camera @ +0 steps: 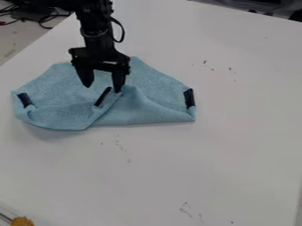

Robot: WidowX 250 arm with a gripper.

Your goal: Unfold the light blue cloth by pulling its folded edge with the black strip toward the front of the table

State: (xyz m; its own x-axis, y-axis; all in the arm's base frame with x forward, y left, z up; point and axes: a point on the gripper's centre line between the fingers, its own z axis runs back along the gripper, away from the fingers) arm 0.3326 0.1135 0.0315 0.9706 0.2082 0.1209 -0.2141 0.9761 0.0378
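Light-blue woven cloth (65, 92) lies on the white tabletop (218, 154), in the upper left part of the camera view, and above it we see the black two-finger gripper (103, 88) hanging with its fingers spread apart and nothing pinched between them. The finger on the picture's right comes down at a raised fold near the cloth's middle; we cannot tell whether it presses on the fabric. Folds run along the cloth's near edge, and its far edge passes behind the gripper. Looking at the margins, we find the cloth's left corner fairly near the slanting left edge of the table, while the white surface spreads widely to the cloth's right and toward the camera, dotted with small dark marks. Counting, we get one cloth, one gripper with two fingers, and three short black strips (189, 98) on the cloth: one by each side end and one near the middle. We also see one orange-yellow fuzzy object (22, 221) at the bottom left corner, and several thin cables (45, 19) beyond the table at the upper left.
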